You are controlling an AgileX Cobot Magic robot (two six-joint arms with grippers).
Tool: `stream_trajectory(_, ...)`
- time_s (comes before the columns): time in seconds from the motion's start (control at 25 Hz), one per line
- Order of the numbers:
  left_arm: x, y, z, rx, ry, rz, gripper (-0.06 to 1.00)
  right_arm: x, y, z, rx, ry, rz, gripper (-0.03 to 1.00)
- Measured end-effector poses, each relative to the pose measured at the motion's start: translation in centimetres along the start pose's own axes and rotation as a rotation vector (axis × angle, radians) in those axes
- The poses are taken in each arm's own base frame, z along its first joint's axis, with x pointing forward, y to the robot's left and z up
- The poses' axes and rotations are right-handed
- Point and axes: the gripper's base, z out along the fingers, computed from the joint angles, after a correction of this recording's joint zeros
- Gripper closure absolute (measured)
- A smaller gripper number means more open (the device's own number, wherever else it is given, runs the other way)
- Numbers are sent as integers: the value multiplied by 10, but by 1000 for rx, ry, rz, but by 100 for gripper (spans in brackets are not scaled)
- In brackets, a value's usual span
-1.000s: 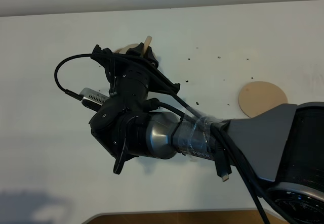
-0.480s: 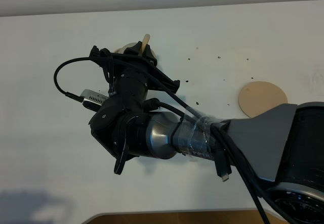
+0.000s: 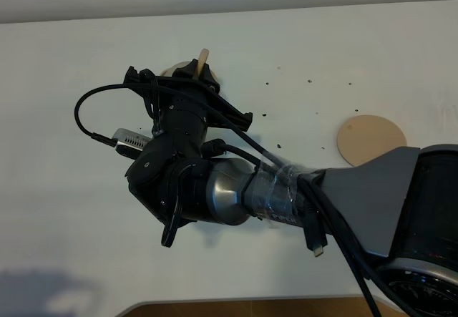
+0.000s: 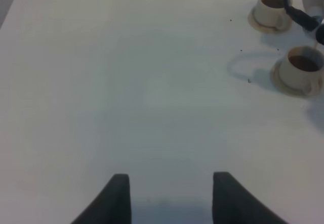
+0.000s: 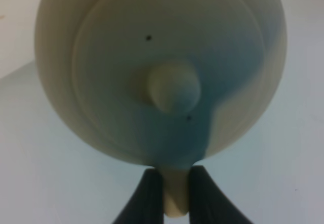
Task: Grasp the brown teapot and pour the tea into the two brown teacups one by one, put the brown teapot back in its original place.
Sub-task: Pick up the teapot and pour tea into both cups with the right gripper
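The brown teapot (image 5: 162, 67) fills the right wrist view, lid knob facing the camera. My right gripper (image 5: 176, 196) is shut on its small handle. From the high camera only a tan sliver of the teapot (image 3: 201, 60) shows beyond the right gripper (image 3: 184, 88), which reaches across to the table's left far side. The two brown teacups (image 4: 271, 10) (image 4: 302, 70) stand side by side in the left wrist view, each with dark liquid inside; the arm hides them from the high camera. The round tan coaster (image 3: 371, 139) lies bare at the right. My left gripper (image 4: 172, 196) hovers open over bare table.
Small dark specks (image 3: 268, 113) are scattered over the white table (image 3: 71, 210) between the arm and the coaster. The right arm's black cables (image 3: 93, 116) loop out to the left. A wooden edge (image 3: 250, 307) runs along the near side.
The right gripper and teapot have shifted slightly left and away, with the tan tip leaning a little more. The left gripper's earlier state is not shown.
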Motion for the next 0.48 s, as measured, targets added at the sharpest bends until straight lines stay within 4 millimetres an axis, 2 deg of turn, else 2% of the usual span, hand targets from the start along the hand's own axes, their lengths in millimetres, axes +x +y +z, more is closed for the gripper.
stream_trajectory(0.48, 0, 0, 0, 0, 0, 0, 56, 0, -2, 0, 18, 4, -11, 84)
